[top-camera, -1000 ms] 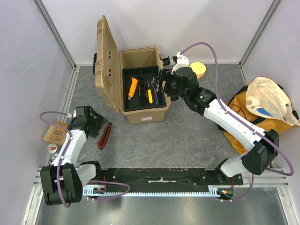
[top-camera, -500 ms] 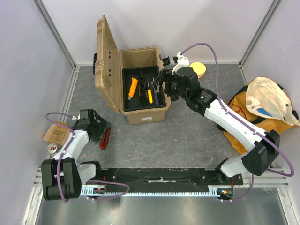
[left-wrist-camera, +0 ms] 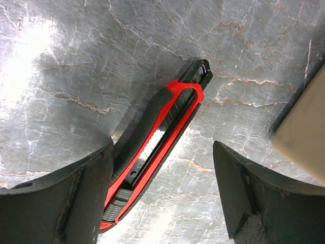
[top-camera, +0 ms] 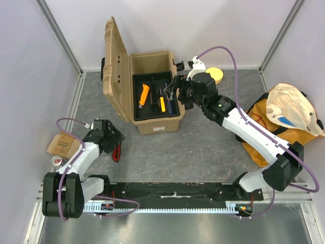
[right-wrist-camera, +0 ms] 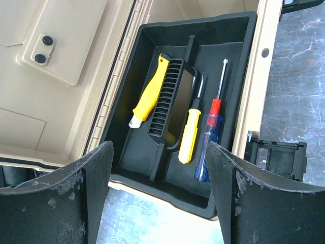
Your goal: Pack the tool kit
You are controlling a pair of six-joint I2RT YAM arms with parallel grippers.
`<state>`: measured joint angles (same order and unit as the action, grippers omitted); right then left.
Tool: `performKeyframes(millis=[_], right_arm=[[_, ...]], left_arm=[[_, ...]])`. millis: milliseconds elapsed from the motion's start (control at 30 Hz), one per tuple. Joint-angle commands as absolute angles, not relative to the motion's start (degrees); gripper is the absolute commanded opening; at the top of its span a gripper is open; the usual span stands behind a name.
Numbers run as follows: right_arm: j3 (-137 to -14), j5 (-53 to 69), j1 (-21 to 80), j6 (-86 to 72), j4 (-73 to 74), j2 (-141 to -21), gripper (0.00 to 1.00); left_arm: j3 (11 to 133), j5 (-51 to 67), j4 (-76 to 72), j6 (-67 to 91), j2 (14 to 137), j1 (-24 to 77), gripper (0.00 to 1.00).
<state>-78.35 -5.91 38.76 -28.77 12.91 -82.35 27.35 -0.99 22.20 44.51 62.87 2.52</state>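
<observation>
You're working on a grey marbled tabletop (top-camera: 203,147) boxed in by white walls (top-camera: 177,25). At the near left, your left gripper (left-wrist-camera: 162,146) hangs over the red knife (left-wrist-camera: 152,137), which lies flat on the tabletop; the jaws are released and straddle it. At far centre the toolbox (top-camera: 155,124) stands with its lid up. Its tray (right-wrist-camera: 238,30) holds a yellow knife (right-wrist-camera: 150,89), a yellow screwdriver (right-wrist-camera: 189,132) and a blue screwdriver (right-wrist-camera: 205,152). Your right gripper (right-wrist-camera: 160,147) hovers above the tray, jaws released. An orange bag (top-camera: 259,114) lies at the right.
</observation>
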Motion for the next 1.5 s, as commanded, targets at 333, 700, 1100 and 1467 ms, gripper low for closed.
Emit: performKeyframes(millis=[333, 700, 1100, 1467], right_arm=[[-77.87, -5.01, 38.50, -29.53, 10.55, -80.69, 0.80], [-77.61, -4.66, 38.41, -29.01, 10.55, -80.42, 0.81], [-76.55, -2.82, 38.41, -28.21, 9.23, -79.54, 0.82], [-75.50, 6.41, 38.41, -25.31, 5.19, -77.35, 0.92]], left_arm=[[31.81, -10.46, 31.55, 43.86, 75.41, 8.88, 0.70], [35.33, -14.41, 35.15, 43.33, 72.87, 9.23, 0.12], [47.62, -20.38, 47.10, 44.65, 57.84, 9.14, 0.02], [73.28, -24.35, 59.15, 37.54, 48.08, 9.14, 0.02]])
